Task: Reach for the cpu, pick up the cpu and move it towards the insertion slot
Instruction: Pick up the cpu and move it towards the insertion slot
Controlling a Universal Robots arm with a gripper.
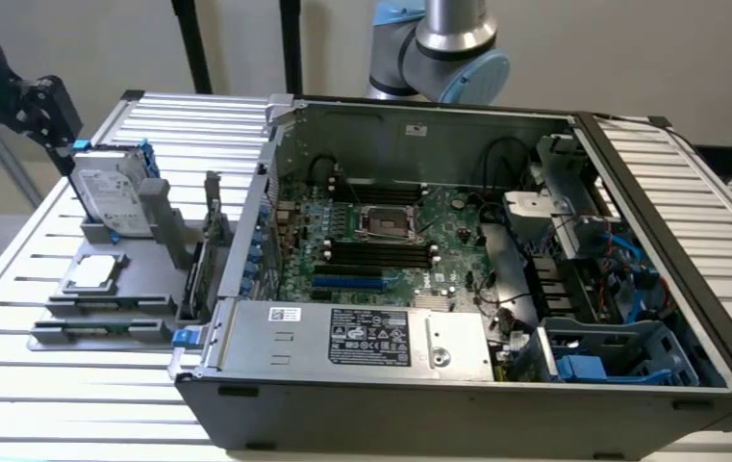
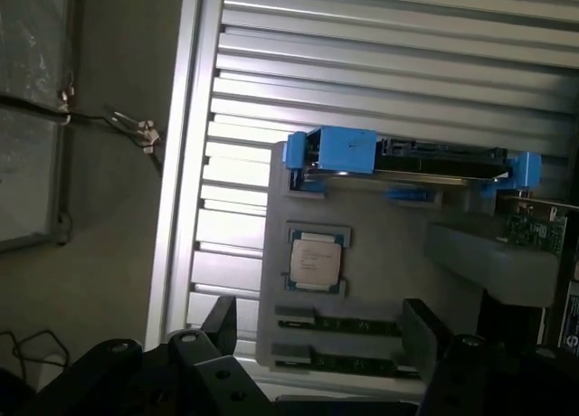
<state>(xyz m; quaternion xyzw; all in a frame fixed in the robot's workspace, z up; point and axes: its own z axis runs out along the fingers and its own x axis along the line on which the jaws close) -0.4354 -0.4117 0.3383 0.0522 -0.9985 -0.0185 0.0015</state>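
Hand spread above grey holder; cpu not yet gripped.
Fingers apart, nothing between them, clear of the cpu. Cpu lies flat in the holder's square recess. Same holder carries an upright hard drive in a blue frame and two memory sticks in slots. Holder sits on the slatted table, just beside the uncovered computer case, on the exterior view's left. Insertion slot is on the motherboard inside the case, between black memory slots, well apart from the cpu.
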